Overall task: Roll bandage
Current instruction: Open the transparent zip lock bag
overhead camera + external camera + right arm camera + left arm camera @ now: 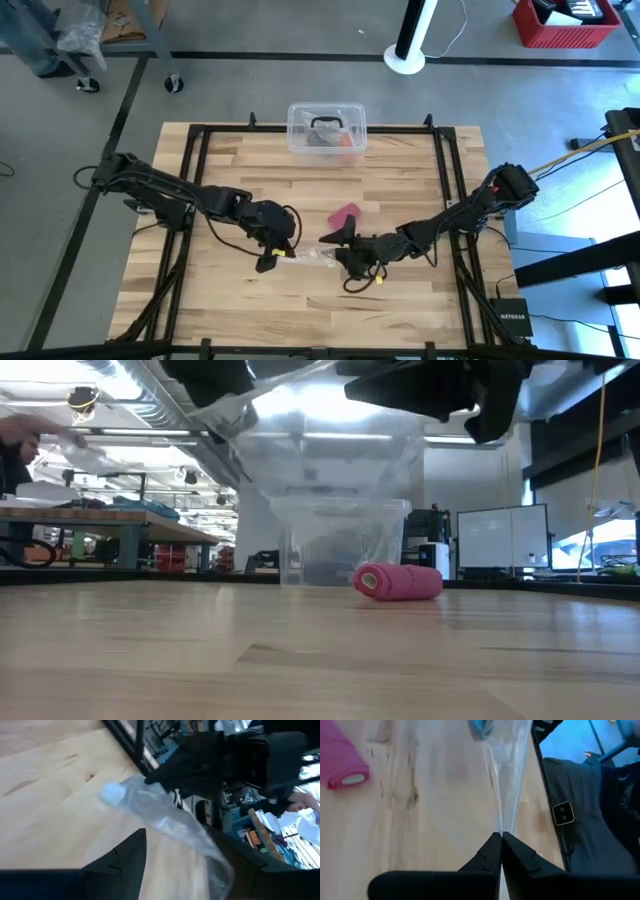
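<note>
The bandage (345,213) is a small pink roll lying on its side on the wooden table, also seen in the low view (398,582) and the left wrist view (342,765); no gripper touches it. Just near of it, my left gripper (270,258) is shut on a small clear plastic bag (305,258). My right gripper (337,250) faces it from the right, open, with the bag's other end (165,820) reaching in between its fingers. My left gripper pinches the clear bag's edge (501,827) between its two fingertips, slanting down from the table's left. The film is gathered to a narrow pleat at the fingers and fans out beyond them. The bag (320,470) is held up off the table. My right gripper: I cannot tell whether its fingers (127,852) touch the bag.
A clear plastic box (327,130) with a black handle stands at the table's far edge, behind the roll. A black metal frame (445,180) runs round the tabletop. Bare wood lies at the near side. A person shows in the room at the far left (15,455).
</note>
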You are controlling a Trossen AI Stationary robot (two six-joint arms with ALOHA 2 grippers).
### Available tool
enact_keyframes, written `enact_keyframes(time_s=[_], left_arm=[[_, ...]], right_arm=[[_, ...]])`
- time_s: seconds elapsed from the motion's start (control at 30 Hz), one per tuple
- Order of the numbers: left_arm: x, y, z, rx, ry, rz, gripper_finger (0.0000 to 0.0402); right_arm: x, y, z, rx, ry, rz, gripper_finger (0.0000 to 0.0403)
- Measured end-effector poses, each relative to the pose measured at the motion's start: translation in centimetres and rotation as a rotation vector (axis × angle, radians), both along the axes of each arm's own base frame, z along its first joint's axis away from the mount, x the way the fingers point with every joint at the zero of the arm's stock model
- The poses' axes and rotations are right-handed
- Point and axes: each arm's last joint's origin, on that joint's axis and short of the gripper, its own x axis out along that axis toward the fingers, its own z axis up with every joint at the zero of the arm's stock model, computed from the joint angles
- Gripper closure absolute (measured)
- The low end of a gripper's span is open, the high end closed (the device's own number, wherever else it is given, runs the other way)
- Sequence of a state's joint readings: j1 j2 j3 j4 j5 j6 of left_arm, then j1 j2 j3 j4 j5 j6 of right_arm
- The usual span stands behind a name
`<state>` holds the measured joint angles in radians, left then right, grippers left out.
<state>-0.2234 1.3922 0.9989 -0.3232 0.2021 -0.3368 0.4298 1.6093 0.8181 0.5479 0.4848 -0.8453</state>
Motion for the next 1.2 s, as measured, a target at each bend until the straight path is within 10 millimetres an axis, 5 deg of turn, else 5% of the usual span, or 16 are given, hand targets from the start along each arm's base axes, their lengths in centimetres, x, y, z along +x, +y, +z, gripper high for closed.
enact_keyframes(time_s=[0.1, 0.3, 0.57, 0.83, 1.2], left_arm=[[0.0, 0.0, 0.0, 0.007, -0.007, 0.009, 0.0398], [0.1, 0.6, -0.1, 0.011, 0.013, 0.133, 0.0398], [0.5, 2.2, 0.0, 0.056, -0.005, 0.238, 0.0398], [1.1, 4.2, 0.5, 0.121, -0.084, 0.279, 0.0394], [2.7, 5.0, -0.6, 0.227, -0.138, 0.256, 0.0249]], right_arm=[[0.3, 0.3, 0.5, 0.014, 0.043, 0.003, 0.0239], [0.5, 0.9, 1.0, 0.083, 0.138, -0.022, 0.0387], [-0.6, 2.0, 1.9, 0.184, 0.181, -0.043, 0.0397], [-2.5, 1.0, 3.5, 0.316, 0.224, -0.149, 0.0397], [-3.2, -0.4, 2.6, 0.323, 0.261, -0.370, 0.0400]])
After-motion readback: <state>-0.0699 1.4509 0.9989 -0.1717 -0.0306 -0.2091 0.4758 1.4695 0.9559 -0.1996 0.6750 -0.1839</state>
